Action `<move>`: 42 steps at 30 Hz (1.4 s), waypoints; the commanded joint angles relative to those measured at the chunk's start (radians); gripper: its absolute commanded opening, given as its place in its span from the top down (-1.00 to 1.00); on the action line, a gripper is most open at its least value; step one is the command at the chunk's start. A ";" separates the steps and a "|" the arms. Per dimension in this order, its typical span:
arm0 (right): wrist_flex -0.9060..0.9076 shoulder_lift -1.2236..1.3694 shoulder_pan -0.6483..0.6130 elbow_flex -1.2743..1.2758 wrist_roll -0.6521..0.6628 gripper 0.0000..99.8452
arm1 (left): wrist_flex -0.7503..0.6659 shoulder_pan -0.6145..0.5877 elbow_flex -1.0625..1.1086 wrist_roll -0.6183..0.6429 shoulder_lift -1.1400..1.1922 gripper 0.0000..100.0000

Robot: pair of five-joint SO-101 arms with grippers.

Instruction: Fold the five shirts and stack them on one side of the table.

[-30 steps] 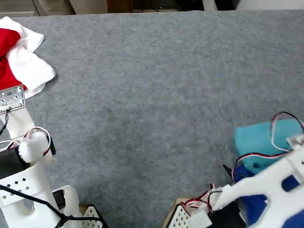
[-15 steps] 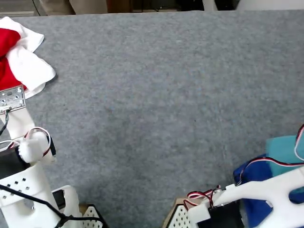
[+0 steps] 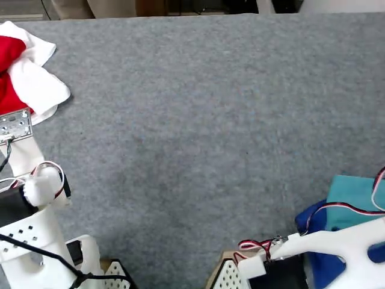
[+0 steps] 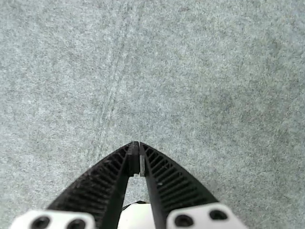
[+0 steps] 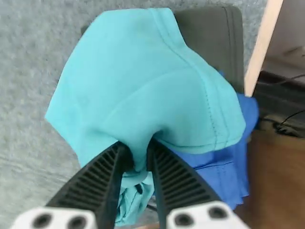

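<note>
The right jaws are clamped on a gathered fold of the teal shirt [image 5: 143,86]. The rest of the cloth spreads away from the jaws in a loose, rounded bundle, its stitched hem running across the far side. Directly under it lies the blue shirt [image 5: 224,162], which shows past the teal edge. A dark shirt [image 5: 209,33] lies beyond both, close to the surface's edge.

In the high view this pile sits at the lower right of the frame, partly covered by the right arm [image 3: 337,244]. The teal shirt appears to be already over the stack, so the release probably depends on lowering the bundle squarely onto the blue shirt rather than carrying it further sideways. If it comes down off-centre, it could slide towards the edge.

The left jaws are closed on nothing and point at the bare grey surface [image 3: 198,120]. The left arm [image 3: 30,192] is at the lower left, well apart from the stack. Just beyond it, at the upper left, the red shirt [image 3: 9,54] and white shirt [image 3: 36,84] lie crumpled together and unfolded.
</note>
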 commanded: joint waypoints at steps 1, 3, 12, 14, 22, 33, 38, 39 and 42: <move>0.009 -0.042 0.067 0.015 0.132 0.99 | 0.006 -0.009 -0.014 -0.006 -0.008 0.96; 0.003 -0.042 0.091 0.042 0.203 0.99 | 0.006 -0.006 -0.014 -0.006 -0.008 0.96; 0.002 -0.042 0.165 0.140 0.477 0.99 | 0.006 -0.005 -0.014 -0.006 -0.008 0.96; 0.002 -0.042 0.162 0.148 0.540 0.99 | 0.006 -0.005 -0.014 -0.006 -0.008 0.96; 0.003 -0.044 0.165 0.142 0.601 0.98 | 0.006 -0.005 -0.014 -0.006 -0.008 0.96; 0.015 -0.044 0.166 0.143 0.600 0.75 | 0.005 -0.003 -0.011 -0.035 -0.008 0.96; 0.089 -0.044 0.166 0.140 0.597 0.51 | 0.003 -0.003 -0.012 -0.048 -0.008 0.96; 0.104 -0.045 0.166 0.140 0.597 0.48 | 0.002 -0.003 -0.012 -0.048 -0.008 0.96; 0.149 -0.074 0.160 0.110 0.595 0.45 | 0.002 -0.003 -0.012 -0.048 -0.008 0.96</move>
